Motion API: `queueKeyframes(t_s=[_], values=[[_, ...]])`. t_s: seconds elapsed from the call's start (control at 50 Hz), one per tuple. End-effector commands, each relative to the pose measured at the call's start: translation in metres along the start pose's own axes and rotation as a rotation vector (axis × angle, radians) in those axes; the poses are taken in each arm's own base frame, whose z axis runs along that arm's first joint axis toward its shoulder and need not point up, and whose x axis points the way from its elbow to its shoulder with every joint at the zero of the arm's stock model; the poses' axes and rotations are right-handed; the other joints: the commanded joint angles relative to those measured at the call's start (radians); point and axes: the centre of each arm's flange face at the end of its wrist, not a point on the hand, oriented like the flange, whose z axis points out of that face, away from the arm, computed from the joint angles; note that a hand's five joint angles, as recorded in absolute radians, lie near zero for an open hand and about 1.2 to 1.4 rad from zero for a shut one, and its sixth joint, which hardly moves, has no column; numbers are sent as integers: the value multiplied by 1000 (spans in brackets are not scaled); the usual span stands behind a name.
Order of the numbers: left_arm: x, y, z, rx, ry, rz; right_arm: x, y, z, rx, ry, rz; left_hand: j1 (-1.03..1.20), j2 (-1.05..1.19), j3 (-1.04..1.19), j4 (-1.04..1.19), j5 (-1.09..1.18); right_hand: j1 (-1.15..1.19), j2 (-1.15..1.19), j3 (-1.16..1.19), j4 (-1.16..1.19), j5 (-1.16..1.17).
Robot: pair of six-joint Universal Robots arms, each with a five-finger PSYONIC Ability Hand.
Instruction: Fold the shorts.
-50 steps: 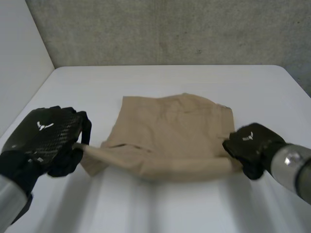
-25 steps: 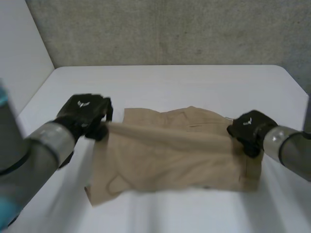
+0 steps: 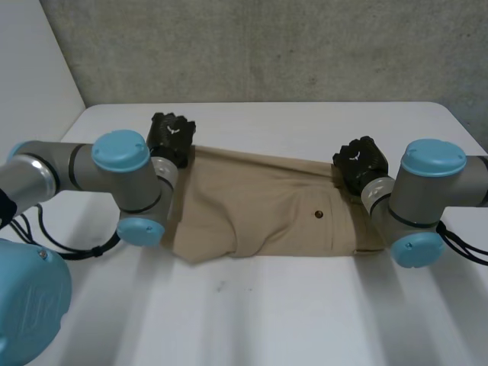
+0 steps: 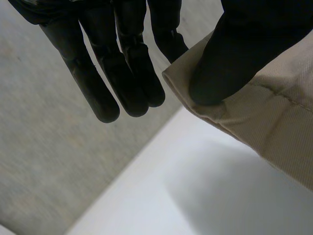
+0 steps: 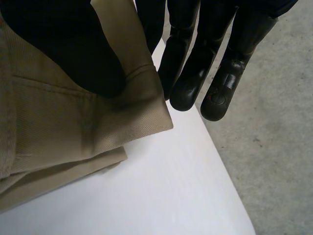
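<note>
- The white table [image 3: 305, 320] spreads smooth and bare around the cloth, and its far edge meets a rough grey concrete wall [image 3: 267, 46].
- A plain white side wall [image 3: 30, 91] stands along the table's left side.
- In the left wrist view the table [image 4: 195, 196] runs out to the same mottled concrete [image 4: 44, 161] beyond the fingertips. In the right wrist view the tabletop [image 5: 161, 196] ends at an edge with grey concrete [image 5: 274, 147] past it.
- The shorts [image 3: 267, 206] are tan and lie across the middle of the table as a long band between the two hands. Their far edge is pulled fairly straight from hand to hand.
- The near edge is straight toward the right and sags into a rounded, creased bulge toward the left.
- A small dark button [image 3: 319, 214] sits on the upper layer, right of centre, with a stitched seam line near it.
- Close up the cloth [image 4: 274, 127] shows a fine twill weave and a stitched hem. At the right hand the shorts [image 5: 63, 127] lie in stacked layers with seams running across them.
- The left hand [image 3: 171, 137] is at the far left corner of the shorts. Its thumb [image 4: 230, 58] presses the hem corner against the fingers [image 4: 122, 73], which reach out nearly straight behind the cloth, so it pinches that corner.
- The right hand [image 3: 358, 160] is at the far right corner. Its thumb [image 5: 73, 54] bears down on the hemmed corner, with the fingers [image 5: 205, 73] extended just behind it, pinching the cloth.
- The left arm [image 3: 122, 160] and the right arm [image 3: 427, 191] bend in over the table on either side of the shorts.
</note>
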Motion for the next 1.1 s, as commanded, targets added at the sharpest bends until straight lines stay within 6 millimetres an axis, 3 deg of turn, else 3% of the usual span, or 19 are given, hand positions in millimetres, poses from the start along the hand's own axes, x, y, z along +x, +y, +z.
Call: queueKeyframes(t_s=[0.02,0.06,0.08,0.1,0.14,0.2,0.28,0.34,0.42,0.56,0.62,0.7,0.78,0.98,1.1], values=[[16,-6,-3,101,-5,4,3,-1,9,51,69,-14,-56,-141,-132,-145,-105,137,-78,-88,-90,-55],[17,-4,-5,96,-2,6,8,-4,10,57,95,-10,-521,-606,-597,-610,-570,-263,-479,-488,-490,-456],[18,-4,-7,93,-1,11,16,-8,10,61,136,0,-721,-806,-797,-810,-770,-596,-812,-821,-823,-789],[20,-5,-9,89,1,19,21,-10,9,63,159,7,-906,-991,-982,-995,-955,-690,-905,-915,-917,-882],[20,-16,-15,98,4,28,41,-24,3,75,234,69,-922,-1007,-999,-1011,-971,-792,-1008,-1017,-1019,-985],[13,-31,-23,111,2,26,64,-40,-9,110,275,188,-919,-1004,-996,-1008,-968,-792,-1008,-1017,-1019,-985],[-6,-57,-43,127,-8,1,74,-55,-31,122,229,281,-916,-1001,-993,-1005,-965,-792,-1008,-1017,-1019,-985],[-10,-67,-61,122,9,-33,72,-61,-50,94,136,319,-902,-987,-978,-991,-951,-792,-1008,-1017,-1019,-985],[-8,-70,-94,66,73,-98,54,-59,-72,5,-45,377,-890,-975,-966,-979,-939,-761,-977,-987,-989,-954],[8,-47,-129,-99,180,-112,44,-31,-94,-205,-165,551,-881,-966,-957,-970,-930,-656,-872,-881,-883,-849],[7,-38,-130,-132,182,-108,34,-23,-104,-242,-211,578,-872,-957,-949,-961,-921,-459,-675,-685,-687,-652],[-1,-29,-125,-159,161,-108,22,-11,-115,-269,-249,593,-861,-946,-937,-950,-910,-409,-625,-634,-636,-602],[-5,-6,-121,-222,147,-102,14,4,-122,-271,-236,598,-860,-945,-937,-949,-910,-268,-484,-493,-495,-461],[-4,16,-118,-277,144,-90,9,17,-120,-166,-140,532,-858,-943,-934,-947,-907,-221,-437,-446,-448,-414],[0,24,-127,-313,161,-86,6,21,-123,-170,-138,477,-861,-946,-937,-950,-910,-206,-422,-431,-433,-399]])
